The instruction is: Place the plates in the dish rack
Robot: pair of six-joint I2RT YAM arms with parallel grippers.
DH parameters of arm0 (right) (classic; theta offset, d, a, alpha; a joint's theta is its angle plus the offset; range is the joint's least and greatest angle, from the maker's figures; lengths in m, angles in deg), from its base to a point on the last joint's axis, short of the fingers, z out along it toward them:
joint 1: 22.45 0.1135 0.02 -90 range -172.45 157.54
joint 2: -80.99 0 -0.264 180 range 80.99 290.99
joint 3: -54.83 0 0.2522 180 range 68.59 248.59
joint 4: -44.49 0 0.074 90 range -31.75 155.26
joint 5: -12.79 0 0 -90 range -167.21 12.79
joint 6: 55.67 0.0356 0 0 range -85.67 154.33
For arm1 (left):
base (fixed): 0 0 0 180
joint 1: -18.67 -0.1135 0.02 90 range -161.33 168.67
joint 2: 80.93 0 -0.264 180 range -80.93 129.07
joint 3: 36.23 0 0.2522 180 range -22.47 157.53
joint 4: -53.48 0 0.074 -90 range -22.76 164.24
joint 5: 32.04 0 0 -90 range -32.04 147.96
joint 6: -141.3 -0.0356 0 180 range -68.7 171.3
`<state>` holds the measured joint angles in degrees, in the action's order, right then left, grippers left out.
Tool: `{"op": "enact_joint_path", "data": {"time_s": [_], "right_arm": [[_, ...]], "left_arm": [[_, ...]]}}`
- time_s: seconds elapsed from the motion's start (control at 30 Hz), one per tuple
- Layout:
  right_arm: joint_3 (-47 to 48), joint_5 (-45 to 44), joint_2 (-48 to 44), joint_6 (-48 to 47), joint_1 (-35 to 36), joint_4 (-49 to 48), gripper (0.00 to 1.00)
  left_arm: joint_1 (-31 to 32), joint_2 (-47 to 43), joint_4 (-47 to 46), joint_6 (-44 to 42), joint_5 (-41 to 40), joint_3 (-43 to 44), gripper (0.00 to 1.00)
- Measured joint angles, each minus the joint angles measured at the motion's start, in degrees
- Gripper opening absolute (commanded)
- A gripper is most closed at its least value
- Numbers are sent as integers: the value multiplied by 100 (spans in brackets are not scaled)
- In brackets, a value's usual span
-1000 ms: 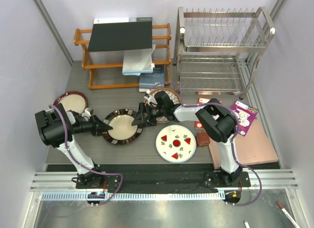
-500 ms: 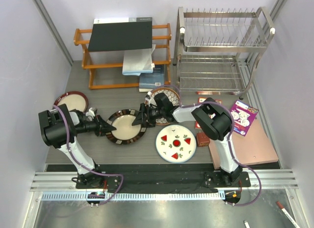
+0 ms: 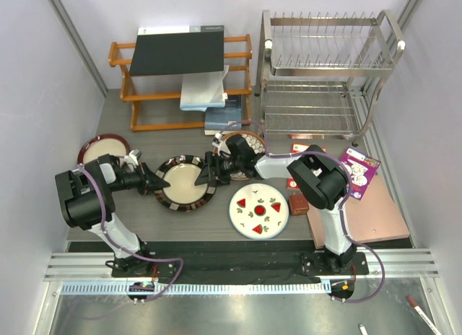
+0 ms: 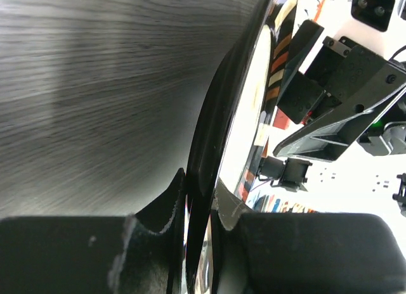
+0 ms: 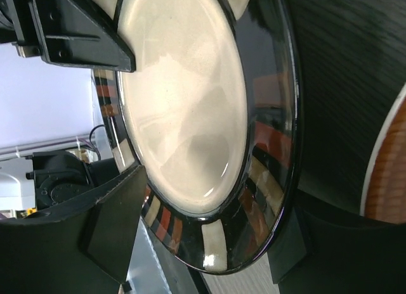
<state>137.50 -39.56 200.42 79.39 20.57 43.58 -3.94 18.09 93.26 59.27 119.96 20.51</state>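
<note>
The dark-brown-rimmed plate with a beige centre (image 3: 184, 183) is left of the table's middle. My left gripper (image 3: 154, 185) is shut on its left rim. In the left wrist view the gripper (image 4: 198, 189) pinches the plate's dark edge (image 4: 212, 123), which slants up off the tabletop. My right gripper (image 3: 209, 171) is at the plate's right rim. In the right wrist view it (image 5: 212, 202) is open, one finger on each side of the plate (image 5: 184, 97). The watermelon plate (image 3: 259, 211), the petal-pattern plate (image 3: 249, 142) and the maroon-rimmed plate (image 3: 103, 149) lie flat. The dish rack (image 3: 328, 68) stands at the back right.
An orange wooden shelf (image 3: 180, 86) with a dark board and books stands at the back left. A small brown cube (image 3: 298, 203), a red card (image 3: 297, 149), a purple card (image 3: 359, 169) and a pink board (image 3: 372, 216) lie at the right.
My left gripper has moved up with the plate's left rim in it. The plate has shifted slightly and tilted. My right gripper has stayed at the right rim.
</note>
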Motion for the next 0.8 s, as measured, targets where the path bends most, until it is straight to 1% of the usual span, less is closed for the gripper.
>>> {"op": "enact_joint_path", "data": {"time_s": [0.17, 0.3, 0.33, 0.37, 0.43, 0.5, 0.57, 0.67, 0.8], "right_arm": [[4, -55, -160, -229, 7, 205, 76], [4, -87, -188, -330, 4, 295, 76], [4, -87, -195, -345, 4, 304, 76], [7, -94, -208, -387, 4, 326, 76], [7, -94, -227, -431, 4, 350, 76], [11, -68, -256, -448, -2, 369, 77], [37, -66, -273, -452, -9, 361, 77], [44, -61, -284, -450, -46, 358, 78], [42, -48, -317, -446, -157, 348, 79]], "left_arm": [[26, -42, 289, -293, 107, 190, 6], [61, -39, 719, -767, 238, 404, 3], [72, -31, 975, -1034, 258, 522, 1], [83, 0, 1263, -1355, 302, 680, 0], [94, 203, 2245, -2463, 459, 1169, 0], [105, 660, 3283, -3945, 765, 1825, 0], [118, 1137, 3718, -4894, 1027, 2282, 0], [94, 1515, 4004, -5735, 1290, 2387, 0], [111, 1663, 4345, -6328, 1342, 2339, 0]]}}
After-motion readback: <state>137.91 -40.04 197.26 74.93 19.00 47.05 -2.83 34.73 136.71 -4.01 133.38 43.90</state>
